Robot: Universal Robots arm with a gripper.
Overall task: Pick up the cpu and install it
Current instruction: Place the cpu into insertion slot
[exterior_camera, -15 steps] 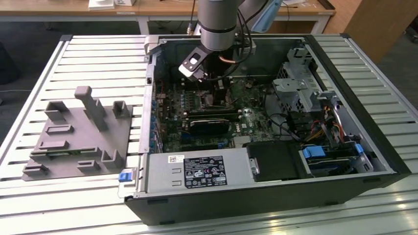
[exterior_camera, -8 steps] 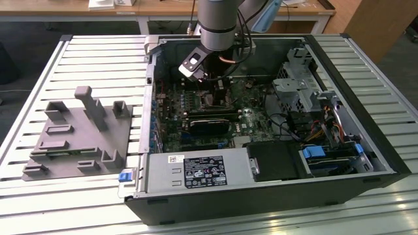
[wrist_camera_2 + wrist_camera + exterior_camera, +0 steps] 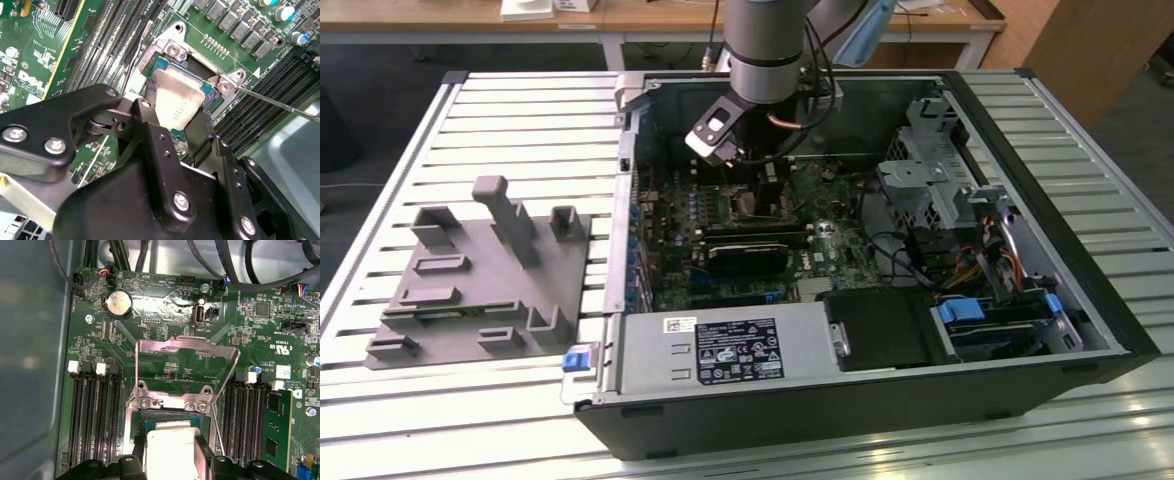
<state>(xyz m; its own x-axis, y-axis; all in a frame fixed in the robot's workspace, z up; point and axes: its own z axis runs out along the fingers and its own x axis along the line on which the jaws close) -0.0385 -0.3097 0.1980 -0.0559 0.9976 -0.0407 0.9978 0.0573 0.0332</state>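
The cpu [image 3: 176, 97] [image 3: 170, 442] is a small square chip with a silvery top and a green rim. It lies level in or just over the dark socket [image 3: 167, 60] on the green motherboard. My gripper [image 3: 177, 119] [image 3: 170, 452] hangs straight over the socket, one black finger against each of two opposite cpu edges, and looks shut on it. The socket's metal frame [image 3: 185, 365] stands swung up and open beyond the chip. In the exterior view the gripper [image 3: 761, 172] is deep inside the open computer case [image 3: 854, 400].
A thin metal lever [image 3: 280, 102] sticks out beside the socket. Rows of black memory slots [image 3: 95, 415] [image 3: 247, 420] flank it. A long black card [image 3: 747, 250] lies across the board. Drive cages and cables [image 3: 947, 200] fill the case's right side. A grey plastic tray [image 3: 480, 280] sits outside the case.
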